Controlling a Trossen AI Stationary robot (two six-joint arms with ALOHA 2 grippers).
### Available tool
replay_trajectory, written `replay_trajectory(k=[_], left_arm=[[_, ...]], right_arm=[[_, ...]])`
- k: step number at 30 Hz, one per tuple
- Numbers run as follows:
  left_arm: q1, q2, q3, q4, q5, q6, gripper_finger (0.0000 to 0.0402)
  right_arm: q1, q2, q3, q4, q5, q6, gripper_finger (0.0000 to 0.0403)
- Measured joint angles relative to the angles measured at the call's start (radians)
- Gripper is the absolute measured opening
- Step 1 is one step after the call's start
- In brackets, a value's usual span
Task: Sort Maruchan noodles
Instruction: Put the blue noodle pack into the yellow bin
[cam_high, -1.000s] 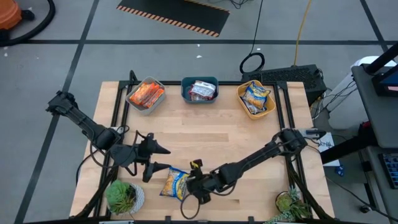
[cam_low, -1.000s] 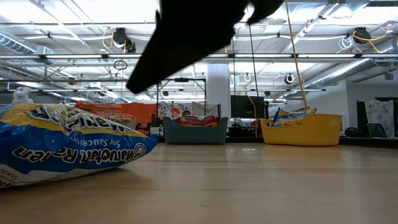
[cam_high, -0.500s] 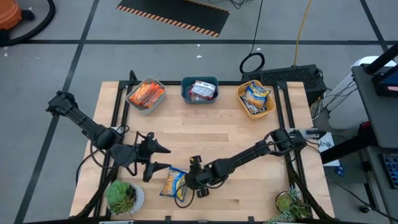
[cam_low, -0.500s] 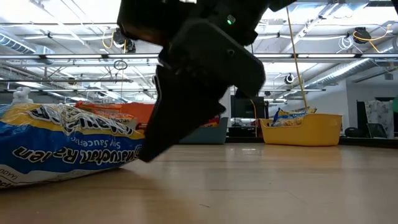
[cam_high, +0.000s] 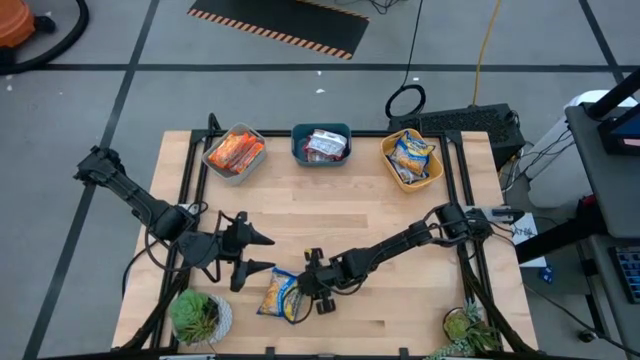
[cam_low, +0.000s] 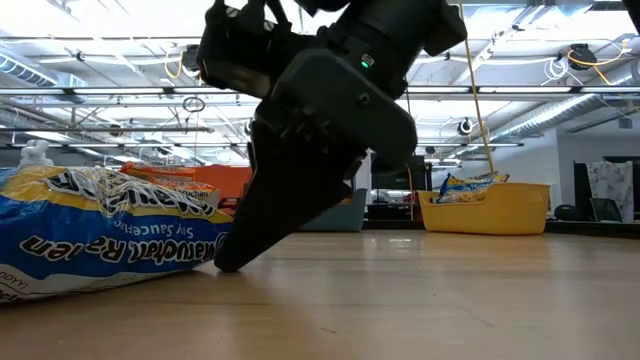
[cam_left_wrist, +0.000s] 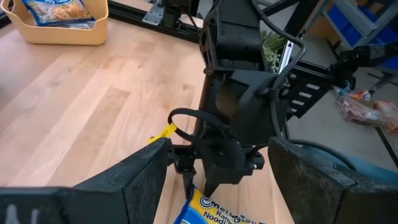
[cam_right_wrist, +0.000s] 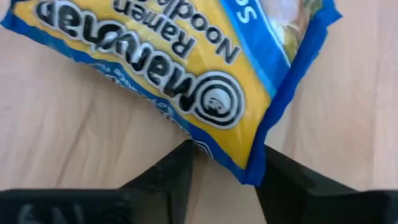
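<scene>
One yellow-and-blue Maruchan noodles packet lies flat on the table near its near edge; it also shows in the low view and the right wrist view. My right gripper is open and points down at the packet's right end, with its fingers on either side of a blue-edged corner. My left gripper is open and hovers just left of the packet, facing it. The other packets lie in three tubs at the far edge. My right gripper comes from above, pointing down, and a fingertip reaches the table beside the packet's end. Its open fingers stand on either side of the packet's corner. I cannot tell whether they touch it. The packet lies flat on the table.
A grey tub holds orange packets, a teal tub holds silver-red ones, and a yellow tub holds yellow-blue ones. Potted plants stand at the near left corner and the near right corner. Bare wood lies between the tubs and the grippers.
My right gripper has come down from above the table until its fingertip is at the tabletop. It has stayed at the packet's right end. The packet and my left gripper have kept still.
</scene>
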Motion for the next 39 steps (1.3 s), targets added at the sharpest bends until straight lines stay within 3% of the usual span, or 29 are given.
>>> replay_trajectory(k=[9,17,28,39], left_arm=[[0.000,0.000,0.000,-0.005,-0.001,0.035,0.0278],[0.000,0.004,0.000,-0.065,-0.009,0.035,0.0278],[0.020,0.077,-0.001,-0.070,-0.010,0.030,0.0278],[0.025,0.115,-0.001,0.109,-0.001,0.095,0.0278]], right_arm=[[-0.003,-0.004,0.005,0.000,-0.005,-0.071,0.0015],[0.012,-0.035,0.056,-0.084,0.065,-0.122,0.0001],[0.115,-0.211,0.063,-0.100,0.531,-0.276,0.0000],[0.193,-0.284,0.063,-0.101,0.789,-0.387,0.0000]])
